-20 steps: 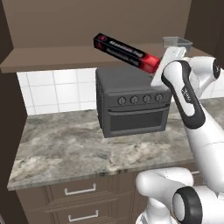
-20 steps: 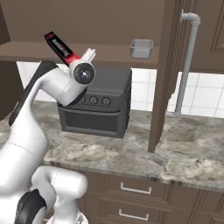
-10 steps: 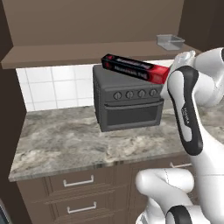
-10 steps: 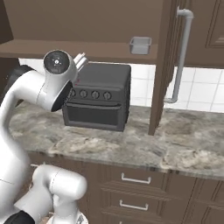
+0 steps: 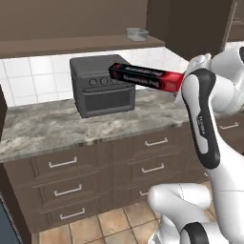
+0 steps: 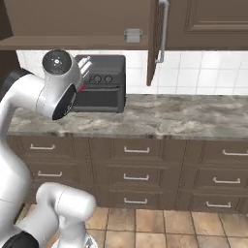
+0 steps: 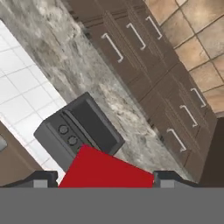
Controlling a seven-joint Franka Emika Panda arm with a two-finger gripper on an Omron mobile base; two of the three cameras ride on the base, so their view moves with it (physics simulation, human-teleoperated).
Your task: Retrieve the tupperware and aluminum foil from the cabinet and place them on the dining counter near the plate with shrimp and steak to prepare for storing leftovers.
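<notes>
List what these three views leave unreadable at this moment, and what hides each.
- White lettering on the aluminum foil: too small and blurred in the left base view.
- The foil's red end: covered by the gripper's body in the hand view, so the jaws' contact is hidden.
- Contents of the tupperware on the cabinet shelf: too small in both base views.
- The foil box in the right base view: hidden behind the arm.

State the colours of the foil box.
The foil box is black with one red end and white lettering, clearest in the left base view.

Base cams flank arm; share oven (image 5: 102,90).
</notes>
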